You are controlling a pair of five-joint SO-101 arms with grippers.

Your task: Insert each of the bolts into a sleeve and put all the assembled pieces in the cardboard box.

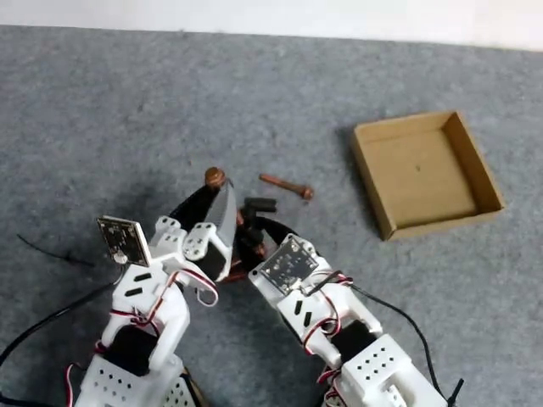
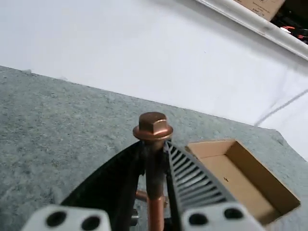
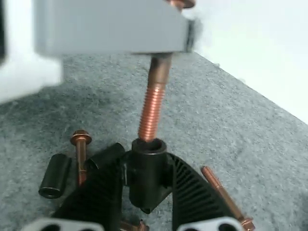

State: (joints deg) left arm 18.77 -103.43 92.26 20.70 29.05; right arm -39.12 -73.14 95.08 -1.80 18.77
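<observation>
Clamping a copper hex-head bolt [image 2: 153,127], left fingers [image 2: 192,178] hold its tip just above a black sleeve [image 3: 147,168] right fingers [image 3: 192,192] grip.

Soft, even, fairly bright light covers the grey surface [image 1: 127,102], and shadows are faint and soft-edged. A dim patch lies beside the left hand [image 1: 214,192] toward the surface's left edge. The cardboard box [image 1: 416,174] is darker along its wall facing that edge, so the light seems to come from above and the right. The bolt [image 2: 153,127] head carries a mild sheen, and the white wall [image 2: 144,48] behind it glares.
</observation>
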